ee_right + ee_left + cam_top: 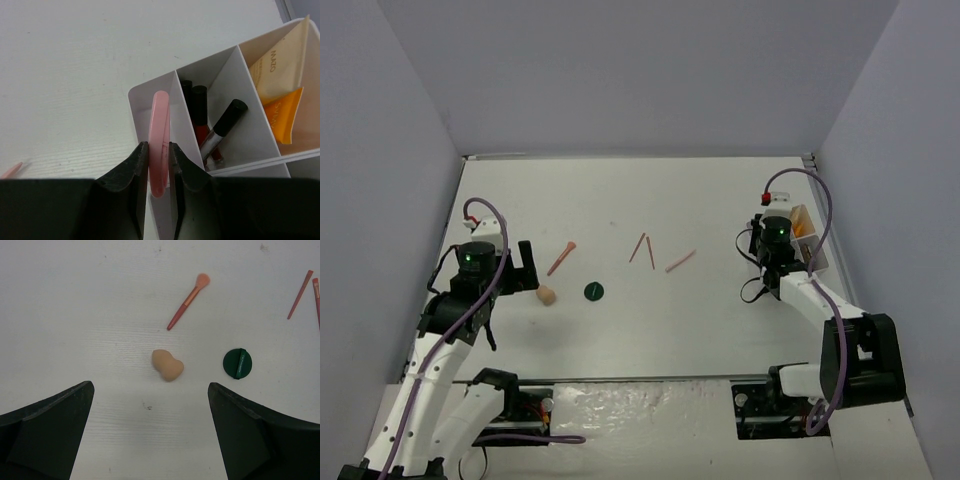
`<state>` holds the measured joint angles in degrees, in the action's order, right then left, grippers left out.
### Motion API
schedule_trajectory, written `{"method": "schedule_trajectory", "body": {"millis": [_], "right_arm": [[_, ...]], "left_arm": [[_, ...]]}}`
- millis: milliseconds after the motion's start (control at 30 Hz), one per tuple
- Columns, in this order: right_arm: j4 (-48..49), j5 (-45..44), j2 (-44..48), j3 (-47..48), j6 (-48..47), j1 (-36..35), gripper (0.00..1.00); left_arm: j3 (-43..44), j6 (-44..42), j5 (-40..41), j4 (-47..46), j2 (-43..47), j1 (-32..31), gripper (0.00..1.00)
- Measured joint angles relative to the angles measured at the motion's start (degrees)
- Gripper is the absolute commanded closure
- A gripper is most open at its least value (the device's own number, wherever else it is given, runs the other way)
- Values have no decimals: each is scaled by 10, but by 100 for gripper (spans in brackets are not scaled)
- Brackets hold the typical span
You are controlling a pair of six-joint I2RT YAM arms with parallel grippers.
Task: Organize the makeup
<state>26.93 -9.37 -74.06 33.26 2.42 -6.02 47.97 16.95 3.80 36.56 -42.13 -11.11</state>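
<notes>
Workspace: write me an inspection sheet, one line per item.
Surface: white table, no spills seen.
Job's things: beige sponge, dark-green disc, orange-tipped brush and three thin pink sticks loose on the table; white tray holds beige tube, orange tube, dark-capped sticks.
Clutter: nothing seen.
Claws: left claw open, empty, aimed at the sponge; right claw shut on a broad pink stick at the tray's end compartment.
Cables: purple cable on each arm, clear of the makeup.
Surroundings: plain grey walls on three sides.
</notes>
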Motion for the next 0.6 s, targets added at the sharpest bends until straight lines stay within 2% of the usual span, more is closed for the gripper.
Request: {"method": "schedule_trajectory", "body": {"millis": [400,533,600], "right_arm": [[41,2,-66,7,-25,0,98],[46,2,-81,14,-32,0,85],[46,2,-84,17,-35,0,72]], "left_arm": [[0,0,-7,0,5,0,3],[0,0,-8,-1,6,0,3],[0,0,-8,-2,6,0,3]]}}
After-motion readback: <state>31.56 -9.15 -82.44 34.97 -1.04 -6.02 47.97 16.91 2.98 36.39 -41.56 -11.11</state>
